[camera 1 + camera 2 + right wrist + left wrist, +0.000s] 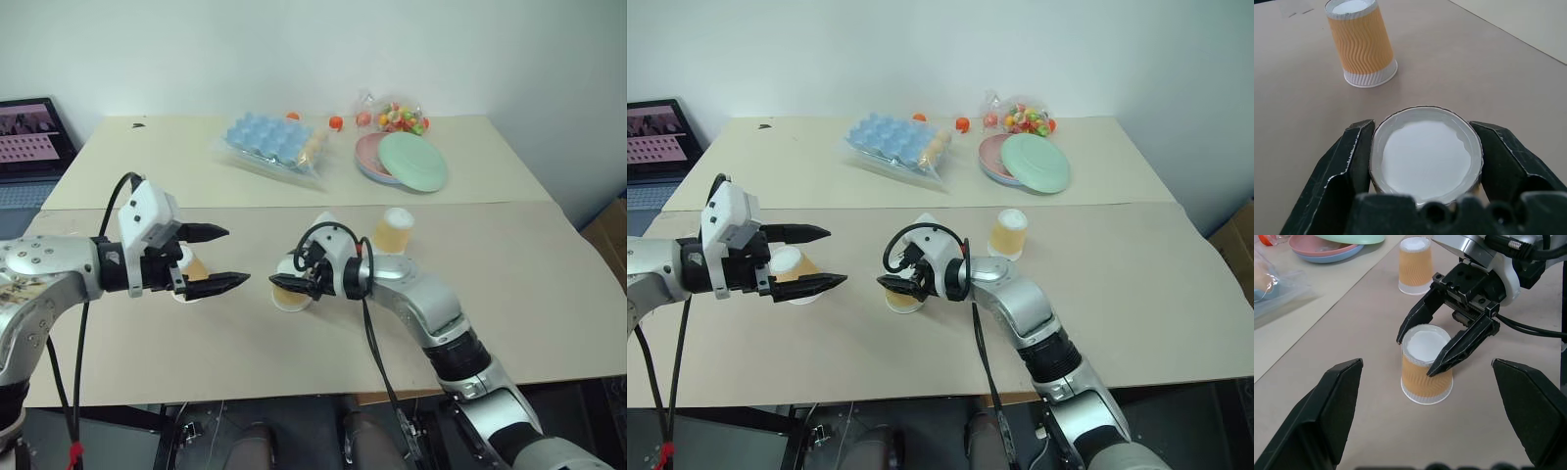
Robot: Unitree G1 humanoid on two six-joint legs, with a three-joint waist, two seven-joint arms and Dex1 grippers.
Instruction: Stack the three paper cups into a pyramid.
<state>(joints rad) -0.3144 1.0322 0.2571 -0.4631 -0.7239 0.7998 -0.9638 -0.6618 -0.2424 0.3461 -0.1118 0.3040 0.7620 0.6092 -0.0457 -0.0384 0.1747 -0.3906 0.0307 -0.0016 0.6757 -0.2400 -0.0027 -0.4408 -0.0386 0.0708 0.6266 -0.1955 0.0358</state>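
Observation:
Three paper cups stand upside down on the near table, orange-tan with white bases. The middle cup sits between the fingers of my right gripper, which lie against both its sides. The left cup stands beneath my left gripper, which hovers open above the table with nothing between its fingers. The third cup stands alone to the right, behind my right forearm. In the left wrist view the held cup is straight ahead. None of the cups touch.
On the far table lie a blue egg tray in plastic, stacked pink and green plates, a bag of coloured sweets and small orange balls. A laptop stands at the far left. A seam separates the two tables.

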